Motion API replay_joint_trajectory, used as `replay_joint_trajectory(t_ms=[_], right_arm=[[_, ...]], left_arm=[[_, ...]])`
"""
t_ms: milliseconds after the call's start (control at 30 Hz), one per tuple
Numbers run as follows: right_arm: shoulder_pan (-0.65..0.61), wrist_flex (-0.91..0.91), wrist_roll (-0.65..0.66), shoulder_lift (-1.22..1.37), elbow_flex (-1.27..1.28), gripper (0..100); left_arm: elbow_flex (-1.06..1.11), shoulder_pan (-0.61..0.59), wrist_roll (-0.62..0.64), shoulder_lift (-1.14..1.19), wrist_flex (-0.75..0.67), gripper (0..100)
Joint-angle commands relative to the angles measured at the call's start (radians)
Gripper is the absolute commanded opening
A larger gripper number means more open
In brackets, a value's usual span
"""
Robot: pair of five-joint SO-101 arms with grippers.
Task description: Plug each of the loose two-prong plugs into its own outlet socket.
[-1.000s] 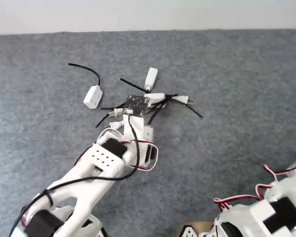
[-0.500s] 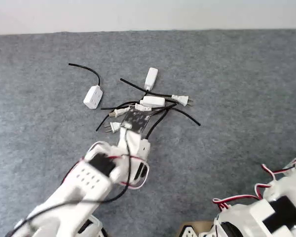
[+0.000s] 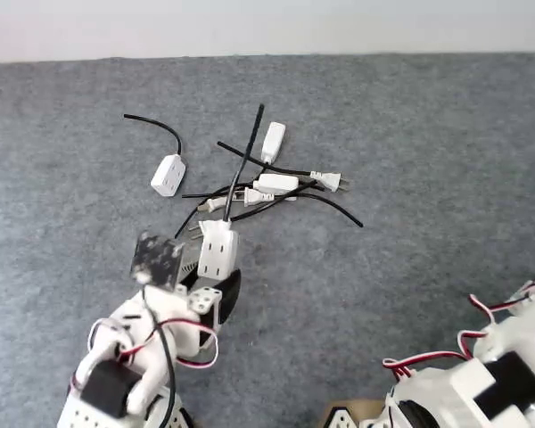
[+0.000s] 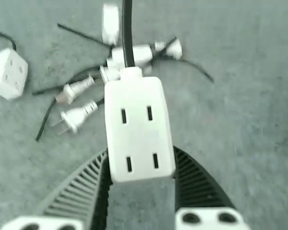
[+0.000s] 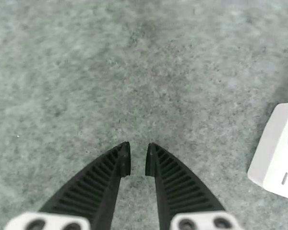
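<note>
My left gripper (image 4: pixel 140 158) is shut on a white two-way outlet socket (image 4: pixel 138 127), held face up above the carpet with its black cord (image 4: pixel 126 28) running away from me. In the high view that outlet socket (image 3: pixel 217 251) hangs in the left gripper (image 3: pixel 218 272) near the tangle. Two loose two-prong plugs (image 4: pixel 73 120) (image 4: pixel 76 89) lie beside it. A third plug (image 3: pixel 329 181) lies at the pile's right. A white cube socket (image 3: pixel 168 174) and two slim white sockets (image 3: pixel 273 141) (image 3: pixel 275 184) rest on the carpet. My right gripper (image 5: pixel 138 160) hovers over bare carpet, fingers nearly touching, holding nothing.
Black cords (image 3: pixel 330 205) criss-cross the middle of the grey carpet (image 3: pixel 428 160). The right arm (image 3: pixel 490 374) sits at the near right corner. A white block (image 5: pixel 278 153) lies at the edge of the right wrist view. A pale wall borders the far side.
The left arm has drawn back toward the near edge, lifting the two-way outlet socket out of the pile; its cord now stretches up across the tangle. The right arm barely moved.
</note>
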Motion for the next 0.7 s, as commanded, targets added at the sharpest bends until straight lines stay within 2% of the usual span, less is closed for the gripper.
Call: replay_joint_trajectory(t_ms=[0,67,233,533,667], right_arm=[[-0.008,0.01,0.008,-0.005,-0.011,6.2],[-0.019,0.016,0.008,-0.005,-0.011,6.2],[-0.053,0.035,0.006,-0.005,-0.011,6.2],[-0.079,0.093,-0.002,-0.007,-0.011,6.2],[-0.117,0.139,-0.006,-0.013,-0.011,6.2]], left_arm=[[0.107,-0.018,-0.003,-0.155,0.002,1],[0.179,-0.02,0.041,-0.161,-0.006,1],[0.17,-0.021,0.14,-0.141,-0.014,1],[0.165,-0.031,0.147,-0.127,0.037,1],[0.108,-0.031,0.149,0.0,0.043,1]])
